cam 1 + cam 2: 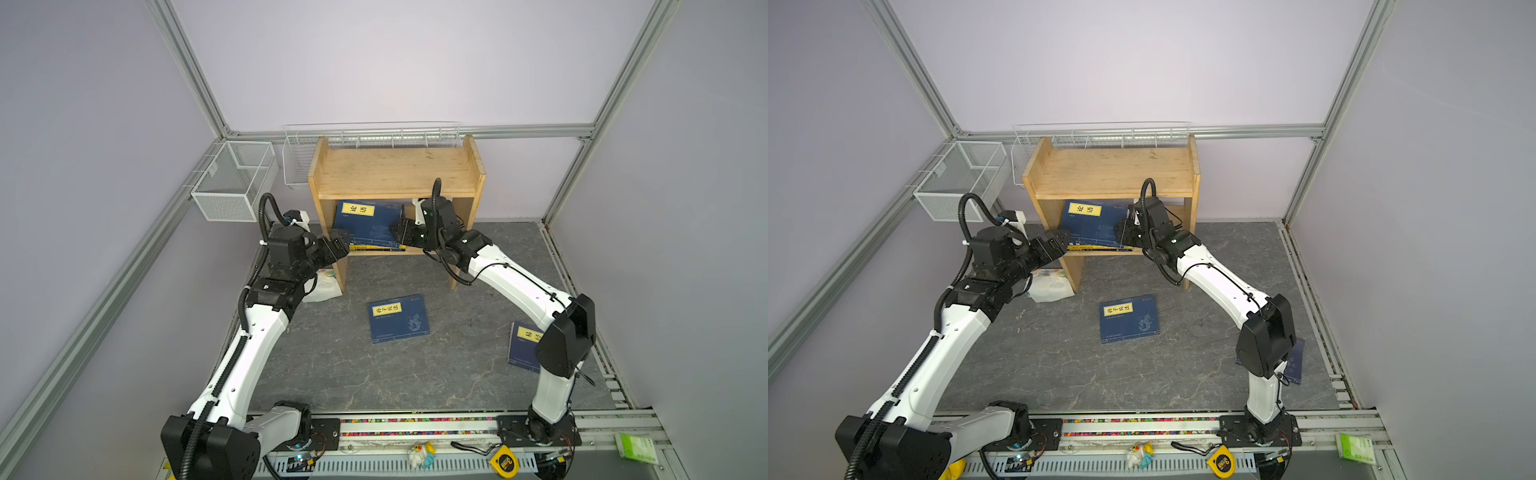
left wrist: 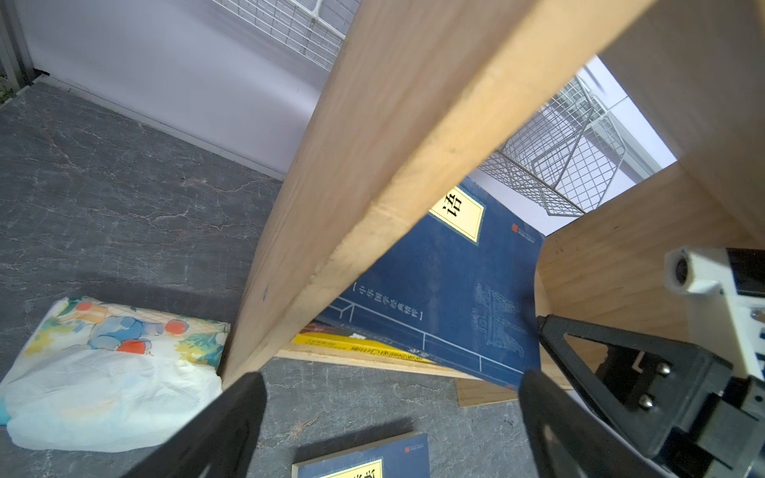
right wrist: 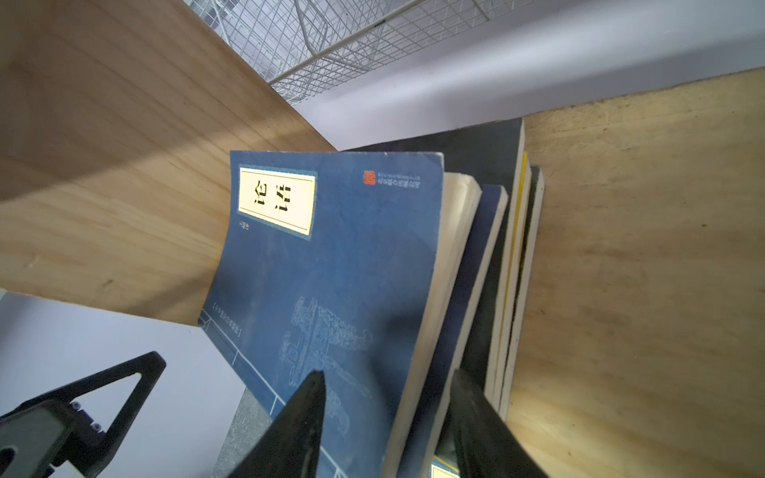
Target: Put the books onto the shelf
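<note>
The wooden shelf [image 1: 395, 170] [image 1: 1113, 170] holds several books leaning in its lower bay, a navy one [image 1: 368, 224] [image 3: 331, 269] in front, with a yellow one [image 2: 352, 345] and a black one [image 3: 488, 157] behind. My right gripper [image 1: 401, 232] [image 3: 387, 372] stands open astride the outer edges of the two front navy books. My left gripper [image 1: 338, 245] [image 2: 393, 376] is open and empty beside the shelf's left post. A navy book [image 1: 398, 318] [image 1: 1129, 318] lies on the floor mid-table. Another navy book [image 1: 524, 345] lies right, half hidden by my right arm.
A white floral packet [image 1: 324, 284] [image 2: 103, 364] lies against the shelf's left post. Wire baskets hang at the back left [image 1: 232, 178] and behind the shelf [image 1: 374, 135]. On the front rail are a tape measure [image 1: 505, 459], a small toy [image 1: 419, 455] and a green packet [image 1: 636, 446].
</note>
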`<state>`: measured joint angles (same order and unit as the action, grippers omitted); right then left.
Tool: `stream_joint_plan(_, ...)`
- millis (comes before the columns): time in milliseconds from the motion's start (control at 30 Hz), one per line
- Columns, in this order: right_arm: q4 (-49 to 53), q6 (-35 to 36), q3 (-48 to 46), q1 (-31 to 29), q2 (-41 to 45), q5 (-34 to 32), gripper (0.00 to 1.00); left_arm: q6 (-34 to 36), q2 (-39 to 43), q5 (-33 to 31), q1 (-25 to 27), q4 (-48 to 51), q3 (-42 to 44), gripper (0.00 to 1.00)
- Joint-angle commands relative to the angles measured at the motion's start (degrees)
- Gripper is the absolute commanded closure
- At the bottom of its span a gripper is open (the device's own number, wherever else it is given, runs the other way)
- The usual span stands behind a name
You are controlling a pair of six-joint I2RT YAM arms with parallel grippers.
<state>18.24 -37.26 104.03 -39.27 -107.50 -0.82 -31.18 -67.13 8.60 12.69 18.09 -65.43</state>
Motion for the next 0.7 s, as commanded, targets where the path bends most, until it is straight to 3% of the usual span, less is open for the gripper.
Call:
stream_joint_plan(0,-1.0,-0.6,2.1,0.3,-2.3,-0.2,0.49,0.9,1.1,-0.7,-0.6,0.0,-0.4,0.04)
stream_joint_plan(667,2.4,0.8,1.8,-0.3,-1.7,-5.0,0.48,0.6,1.2,-0.2,-0.8,-1.1,0.2,0.04)
